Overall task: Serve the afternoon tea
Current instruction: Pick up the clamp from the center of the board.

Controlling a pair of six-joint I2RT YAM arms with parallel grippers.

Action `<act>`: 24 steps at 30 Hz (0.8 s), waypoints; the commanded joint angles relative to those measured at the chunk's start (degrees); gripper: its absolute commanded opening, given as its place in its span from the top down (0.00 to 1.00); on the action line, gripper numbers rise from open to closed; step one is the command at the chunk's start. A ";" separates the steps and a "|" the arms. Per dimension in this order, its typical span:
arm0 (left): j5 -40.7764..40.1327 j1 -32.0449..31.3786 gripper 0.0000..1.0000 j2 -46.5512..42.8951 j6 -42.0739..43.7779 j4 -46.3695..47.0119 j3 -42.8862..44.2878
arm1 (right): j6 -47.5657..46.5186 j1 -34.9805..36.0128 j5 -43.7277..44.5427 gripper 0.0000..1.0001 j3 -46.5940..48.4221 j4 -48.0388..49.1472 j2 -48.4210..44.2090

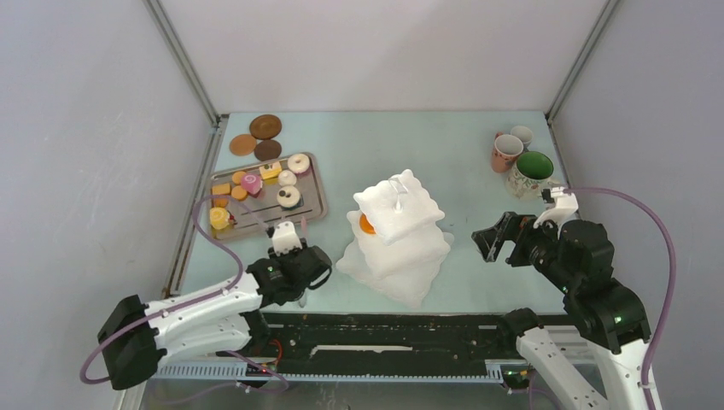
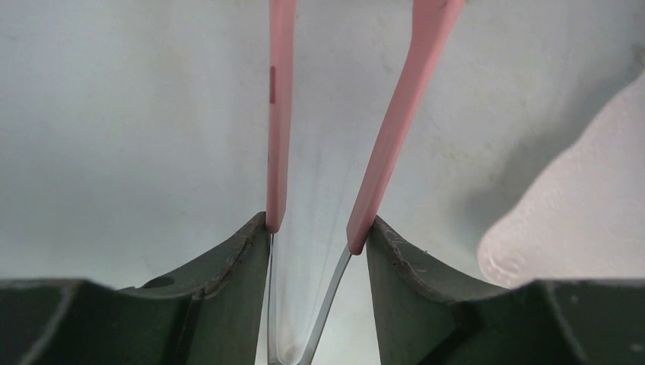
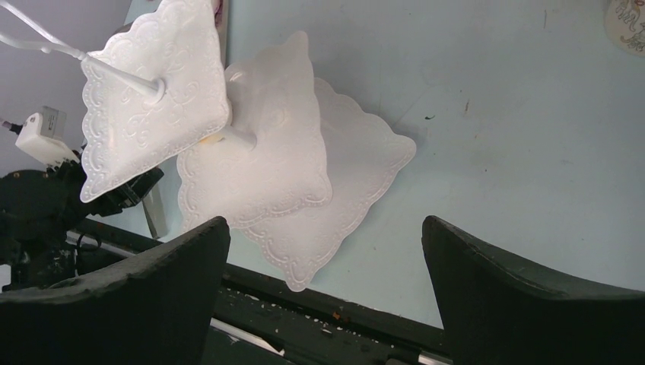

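The white three-tier stand (image 1: pixel 401 231) stands mid-table, with an orange biscuit (image 1: pixel 367 224) on its middle tier. Small donuts (image 1: pixel 289 196), orange biscuits (image 1: pixel 239 178) and yellow cakes (image 1: pixel 220 218) lie on the grey tray (image 1: pixel 314 205). My left gripper (image 1: pixel 286 243) hangs between the tray and the stand and is shut on the pink tongs (image 2: pixel 278 114), whose arms stay spread above the bare table; the left gripper (image 2: pixel 319 228) shows them pinched. My right gripper (image 1: pixel 493 242) is open and empty just right of the stand (image 3: pixel 258 160). It also shows in its own wrist view (image 3: pixel 325 224).
Three brown coasters (image 1: pixel 265 126) lie at the back left beyond the tray. The pink mug (image 1: pixel 505 152), small pale mug (image 1: pixel 522 135) and green-inside mug (image 1: pixel 534 171) stand at the back right. The black base rail (image 1: pixel 384 333) runs along the near edge.
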 commanded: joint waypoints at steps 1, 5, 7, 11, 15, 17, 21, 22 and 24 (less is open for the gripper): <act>0.28 6.65 0.49 2.57 14.88 8.59 2.18 | -0.46 0.14 1.17 0.00 0.07 2.15 -0.36; 3.99 13.88 0.49 8.23 22.70 17.88 3.98 | -0.59 0.11 0.82 0.00 -0.18 1.47 -0.20; 4.71 15.79 0.49 12.46 24.96 21.00 5.49 | -0.63 0.08 0.83 0.00 -0.24 1.38 0.10; 5.89 17.19 0.49 18.96 27.79 25.05 9.03 | -0.47 0.12 0.56 0.00 -0.24 1.46 0.70; 6.70 17.37 0.43 23.80 28.17 26.49 11.64 | -0.47 0.07 0.38 0.00 -0.68 1.98 1.43; 6.99 17.76 0.37 25.03 27.87 27.28 11.74 | -0.50 0.08 0.29 0.00 -0.91 2.43 1.48; 7.79 19.20 0.27 25.82 27.23 30.37 9.78 | -0.63 0.12 0.03 0.00 -1.12 2.31 1.81; 7.90 19.48 0.26 26.20 27.30 30.91 9.33 | -0.78 0.13 -0.13 0.00 -1.12 2.11 1.95; 8.25 19.64 0.22 26.75 27.58 32.17 8.90 | -1.17 0.13 -0.31 0.00 -1.36 1.81 1.93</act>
